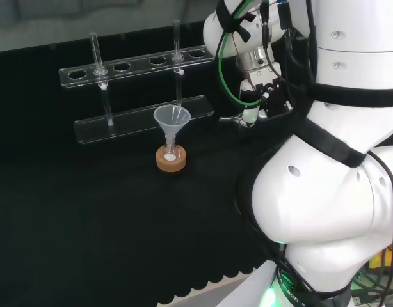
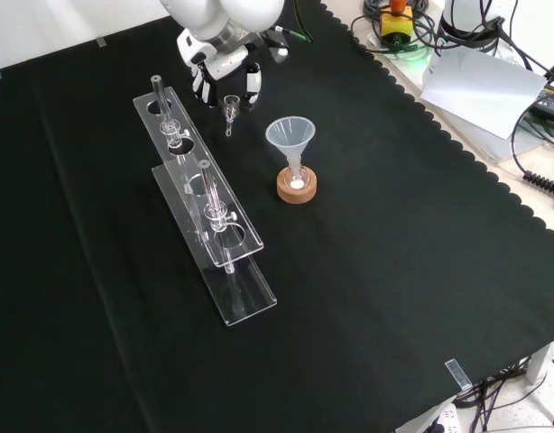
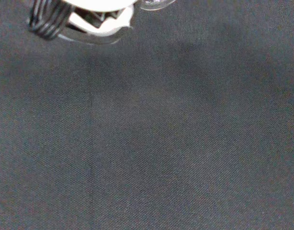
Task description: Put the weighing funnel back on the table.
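The black-clothed worktop [image 2: 394, 271] carries a long clear plastic test-tube rack [image 2: 209, 225], one end just beside the black and white robot hand [image 2: 221, 72]. The robot hand hangs low over bare cloth, probably so the set-down will be gentle. A clear cone-shaped funnel [image 2: 290, 135] stands near it, opposite the rack, leaving room beneath. Pinched in its curled fingertips is the small clear scoop-like weighing funnel [image 2: 230, 108], not yet released.
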`<control>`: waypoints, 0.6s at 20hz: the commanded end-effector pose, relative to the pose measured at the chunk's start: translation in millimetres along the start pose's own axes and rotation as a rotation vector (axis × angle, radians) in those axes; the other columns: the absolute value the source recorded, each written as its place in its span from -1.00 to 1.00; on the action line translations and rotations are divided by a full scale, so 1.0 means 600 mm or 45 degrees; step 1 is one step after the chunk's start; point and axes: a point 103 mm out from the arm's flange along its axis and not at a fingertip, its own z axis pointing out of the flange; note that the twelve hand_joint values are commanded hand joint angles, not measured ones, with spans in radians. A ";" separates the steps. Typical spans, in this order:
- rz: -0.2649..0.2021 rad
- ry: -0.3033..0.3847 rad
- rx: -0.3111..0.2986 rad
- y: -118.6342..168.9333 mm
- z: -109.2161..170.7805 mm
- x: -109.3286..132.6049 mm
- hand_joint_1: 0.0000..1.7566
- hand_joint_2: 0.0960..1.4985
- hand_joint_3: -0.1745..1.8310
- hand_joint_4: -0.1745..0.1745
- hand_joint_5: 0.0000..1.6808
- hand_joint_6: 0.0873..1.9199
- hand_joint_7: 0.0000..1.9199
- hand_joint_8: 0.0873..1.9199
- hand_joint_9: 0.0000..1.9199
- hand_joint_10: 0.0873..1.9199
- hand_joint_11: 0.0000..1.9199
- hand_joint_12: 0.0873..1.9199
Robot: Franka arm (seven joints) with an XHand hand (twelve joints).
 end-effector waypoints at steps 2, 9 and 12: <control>-0.009 0.008 0.010 0.014 0.015 0.000 0.23 -0.16 -0.08 1.00 0.31 0.01 -0.40 -0.37 -0.06 -0.59 -0.28 0.18; -0.012 0.004 0.014 0.028 0.018 0.004 0.23 -0.15 -0.08 1.00 0.31 0.01 -0.39 -0.36 -0.06 -0.59 -0.28 0.17; -0.014 -0.004 0.017 0.036 0.017 0.007 0.23 -0.15 -0.08 1.00 0.31 0.01 -0.39 -0.36 -0.06 -0.59 -0.28 0.17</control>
